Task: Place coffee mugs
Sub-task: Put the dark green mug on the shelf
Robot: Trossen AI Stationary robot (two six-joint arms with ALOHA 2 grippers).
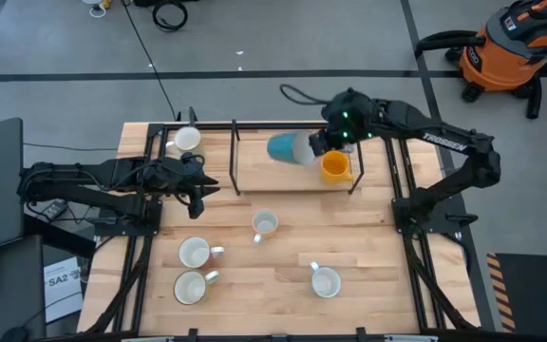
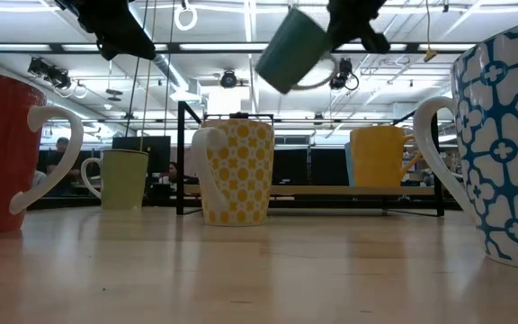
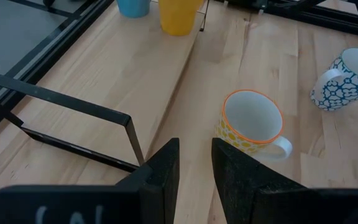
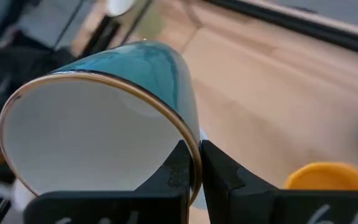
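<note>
My right gripper point(image 1: 315, 144) is shut on a teal-blue mug point(image 1: 283, 148) above the far shelf; the low view shows that mug point(image 2: 290, 40) tilted and high in the air. An orange-yellow mug point(image 1: 335, 168) stands on the shelf right beside it. My left gripper point(image 1: 205, 185) hovers over the table's left part, its fingers a narrow gap apart, touching nothing. In the left wrist view a yellow-dotted mug point(image 3: 250, 121) stands on its base ahead of that gripper point(image 3: 196, 168). Several more mugs stand on the table, among them a white one point(image 1: 326, 281). My right gripper holds the teal-blue mug by its rim point(image 4: 194, 155), pinched with one finger point(image 4: 178, 171) inside the mouth and the other point(image 4: 222, 177) outside against the wall. The mug is lifted clear and tipped on its side, its mouth toward the gripper and its base pointing to the table's left.
A black metal frame point(image 1: 235, 157) stands around the wooden shelf at the far edge. One mug point(image 1: 186, 140) sits at the far left corner, two point(image 1: 195, 253) point(image 1: 191, 286) near left, and a blue-patterned one point(image 3: 347, 78) near the right. The yellow-dotted mug stands in the table's middle.
</note>
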